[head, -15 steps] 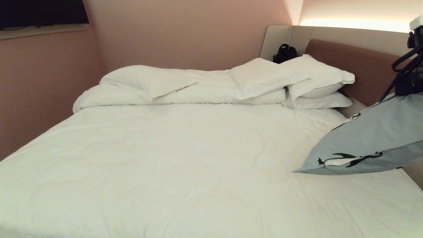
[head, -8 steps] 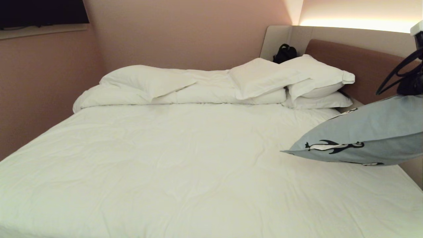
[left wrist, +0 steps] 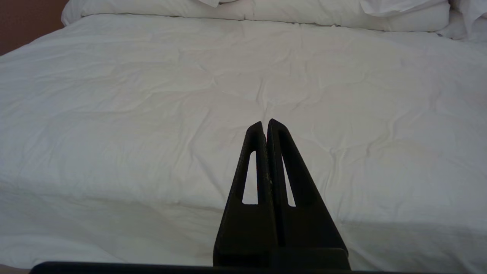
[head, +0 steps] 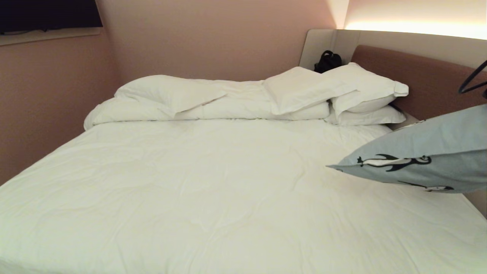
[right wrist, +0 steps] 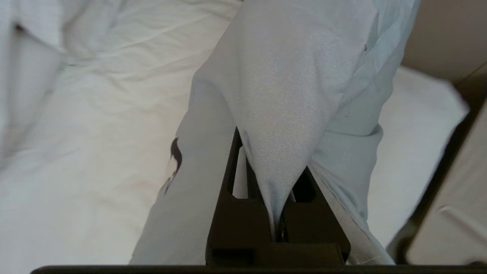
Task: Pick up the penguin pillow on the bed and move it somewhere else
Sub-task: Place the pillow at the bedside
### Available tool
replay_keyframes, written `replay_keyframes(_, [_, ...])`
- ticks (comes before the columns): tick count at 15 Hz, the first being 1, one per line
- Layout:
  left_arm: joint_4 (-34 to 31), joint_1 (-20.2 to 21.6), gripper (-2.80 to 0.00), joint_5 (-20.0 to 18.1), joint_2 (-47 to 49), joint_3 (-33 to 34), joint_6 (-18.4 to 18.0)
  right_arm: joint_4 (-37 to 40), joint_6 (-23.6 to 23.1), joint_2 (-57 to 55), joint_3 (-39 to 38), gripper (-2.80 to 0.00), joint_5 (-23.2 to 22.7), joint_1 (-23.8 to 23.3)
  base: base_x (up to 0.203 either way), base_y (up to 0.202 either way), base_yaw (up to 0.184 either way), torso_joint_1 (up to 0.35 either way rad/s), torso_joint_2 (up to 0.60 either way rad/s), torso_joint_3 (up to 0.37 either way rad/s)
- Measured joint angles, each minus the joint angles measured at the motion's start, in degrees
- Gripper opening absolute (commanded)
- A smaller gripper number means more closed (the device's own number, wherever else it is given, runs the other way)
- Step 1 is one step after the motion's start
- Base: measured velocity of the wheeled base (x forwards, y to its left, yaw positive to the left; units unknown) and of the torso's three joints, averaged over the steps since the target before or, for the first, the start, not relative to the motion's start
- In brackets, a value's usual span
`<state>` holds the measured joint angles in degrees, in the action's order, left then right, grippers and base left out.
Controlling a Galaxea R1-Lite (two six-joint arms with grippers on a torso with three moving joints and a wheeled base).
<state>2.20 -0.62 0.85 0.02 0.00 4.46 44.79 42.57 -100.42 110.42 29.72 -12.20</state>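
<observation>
Gripping: the right gripper [right wrist: 279, 213], black with slotted fingers, is clamped on a pinched fold of the rectangular light blue penguin pillow [head: 422, 156], the cloth bunched between its closed jaws in the right wrist view.
Pillow place: the penguin pillow hangs in the air above the right edge of the bed, tilted, its lower corner pointing toward the middle of the sheet; whether that corner touches the sheet cannot be told.
Pillow marks: black-and-white penguins show along its lower side in the head view; one dark mark shows on the fabric in the right wrist view.
Right arm: only a thin black cable loop [head: 471, 78] shows at the right border of the head view, above the pillow.
Left gripper: the left gripper [left wrist: 266, 127], black with two pointed slotted fingers pressed together, holds nothing and hangs off the near edge of the bed, pointing across the sheet.
Bed: the large bed [head: 198, 182] with its white, lightly creased sheet fills the head view; a brown padded headboard [head: 418, 76] stands along its right side.
Bedding: a folded white duvet [head: 213, 104] lies along the far edge, with plain white pillows [head: 354, 95] stacked at the far right corner.
Behind: a small black bag-like object [head: 327, 61] sits beyond the pillows, by a beige panel.
</observation>
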Motion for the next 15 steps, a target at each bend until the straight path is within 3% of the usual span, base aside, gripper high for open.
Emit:
replay_keyframes(8, [0.01,0.0,-2.8,0.0,0.0,0.0,0.07,7.66,7.84,2.19,0.09,-2.8,-19.69,-4.75,0.0,0.0,0.0,0.0,0.0,0.0])
replay_keyframes(12, [0.01,0.0,-2.8,0.0,0.0,0.0,0.06,13.42,8.32,3.66,0.11,-2.8,-24.99,-7.51,0.0,0.0,0.0,0.0,0.0,0.0])
replay_keyframes(15, [0.01,0.0,-2.8,0.0,0.0,0.0,0.03,16.73,8.19,6.75,0.18,-2.8,-25.88,-8.41,0.0,0.0,0.0,0.0,0.0,0.0])
